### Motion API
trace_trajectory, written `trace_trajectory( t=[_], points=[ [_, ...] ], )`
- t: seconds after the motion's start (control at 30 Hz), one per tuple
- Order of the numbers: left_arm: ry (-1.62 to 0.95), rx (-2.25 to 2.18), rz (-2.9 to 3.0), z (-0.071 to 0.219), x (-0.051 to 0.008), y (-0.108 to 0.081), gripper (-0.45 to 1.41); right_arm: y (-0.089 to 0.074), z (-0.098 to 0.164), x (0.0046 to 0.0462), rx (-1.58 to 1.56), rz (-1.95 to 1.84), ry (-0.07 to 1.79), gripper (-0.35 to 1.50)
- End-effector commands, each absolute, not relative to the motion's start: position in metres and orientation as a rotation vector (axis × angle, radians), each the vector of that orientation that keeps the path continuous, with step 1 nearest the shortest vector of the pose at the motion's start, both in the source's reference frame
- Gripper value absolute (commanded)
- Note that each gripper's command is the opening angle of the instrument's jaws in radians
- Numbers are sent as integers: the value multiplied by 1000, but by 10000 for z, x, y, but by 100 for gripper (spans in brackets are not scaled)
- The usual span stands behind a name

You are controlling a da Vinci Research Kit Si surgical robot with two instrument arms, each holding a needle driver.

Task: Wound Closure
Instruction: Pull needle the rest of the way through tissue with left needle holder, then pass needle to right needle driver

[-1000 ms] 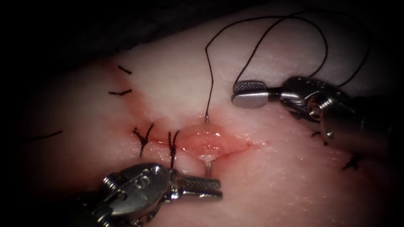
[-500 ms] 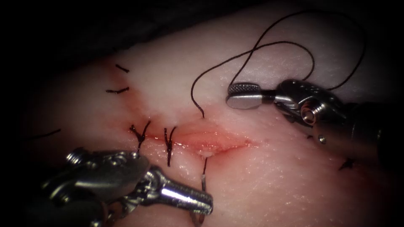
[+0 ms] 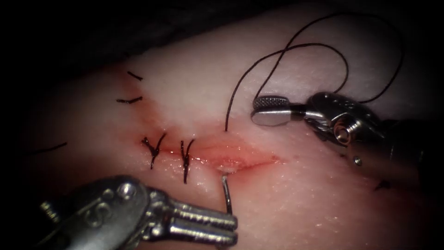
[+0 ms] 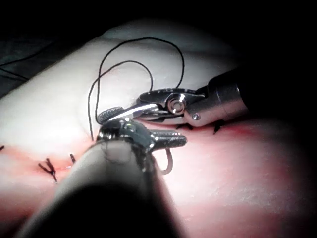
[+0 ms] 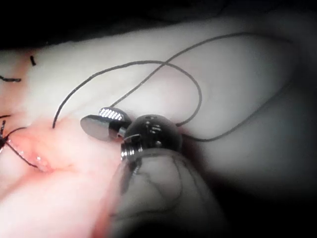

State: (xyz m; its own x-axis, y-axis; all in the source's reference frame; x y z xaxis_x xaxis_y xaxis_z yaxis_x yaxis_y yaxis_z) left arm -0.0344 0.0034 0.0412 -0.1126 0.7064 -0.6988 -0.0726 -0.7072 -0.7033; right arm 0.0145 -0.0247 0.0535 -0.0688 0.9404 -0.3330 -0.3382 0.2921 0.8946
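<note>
The cut [image 3: 231, 157] runs across the tissue [image 3: 300, 194], with two dark stitches [image 3: 185, 159] at its left part. The curved needle [image 3: 226, 194] comes out of the tissue at the cut's near edge, just right of those stitches. My left tool [image 3: 233, 229] is shut on the needle's lower, free part; in the left wrist view the needle [image 4: 168, 163] hooks below these jaws [image 4: 176, 140]. The thread [image 3: 229, 111] enters the tissue at the far edge and loops away behind. The right tool [image 3: 268, 110] hovers open over the far side, holding nothing, as the right wrist view [image 5: 101, 120] confirms.
Cut thread ends [image 3: 129, 99] lie on the tissue at the far left. More dark stitch ends [image 3: 381, 185] sit beside the right tool's shaft. Red fluid [image 3: 249, 159] wets the open part of the cut. The thread's loop [image 3: 323, 51] lies above the right tool.
The left tool took hold of the needle's tip and drew it further out of the near edge. The needle's tail sank into the far edge, thread following. The right tool barely moved.
</note>
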Motion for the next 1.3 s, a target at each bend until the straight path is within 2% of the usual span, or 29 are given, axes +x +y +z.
trace_trajectory(
  t=[0.03, 0.4, 0.5, 0.63, 0.73, 0.8, 0.87, 0.97, 1.03, 1.07, 1.1, 1.2, 1.3],
  points=[
    [-649, -1662, 1892, 410, -348, 49, -45, -241, 535, 155, 667, 1195, 1186, 36],
    [-140, -1803, 2086, 374, -332, 99, -45, -245, 534, 147, 652, 1206, 1169, 24],
    [-105, -1777, 2113, 376, -331, 107, -45, -248, 531, 146, 642, 1206, 1168, 22],
    [-154, -1747, 2177, 385, -333, 106, -45, -249, 520, 138, 682, 1232, 1147, 46],
    [-228, -1706, 2279, 394, -337, 92, -45, -244, 497, 122, 821, 1338, 1023, 26],
    [-310, -1628, 2435, 411, -348, 57, -45, -237, 455, 101, 885, 1350, 883, 88],
    [-327, -1604, 2477, 418, -352, 46, -45, -236, 440, 96, 899, 1349, 863, 91],
    [-360, -1545, 2567, 437, -363, 21, -45, -238, 405, 86, 958, 1337, 841, 106],
    [-351, -1505, 2615, 448, -368, 11, -45, -244, 387, 83, 1042, 1328, 831, 86],
    [-348, -1486, 2643, 455, -371, 5, -45, -249, 377, 81, 1077, 1336, 814, 98],
    [-340, -1473, 2662, 459, -373, 1, -45, -253, 371, 80, 1095, 1332, 801, 101],
    [-301, -1441, 2720, 469, -379, -8, -45, -265, 356, 83, 1119, 1307, 754, 93],
    [-251, -1398, 2776, 469, -382, -14, -45, -269, 349, 101, 1116, 1324, 756, 93]
  ],
)
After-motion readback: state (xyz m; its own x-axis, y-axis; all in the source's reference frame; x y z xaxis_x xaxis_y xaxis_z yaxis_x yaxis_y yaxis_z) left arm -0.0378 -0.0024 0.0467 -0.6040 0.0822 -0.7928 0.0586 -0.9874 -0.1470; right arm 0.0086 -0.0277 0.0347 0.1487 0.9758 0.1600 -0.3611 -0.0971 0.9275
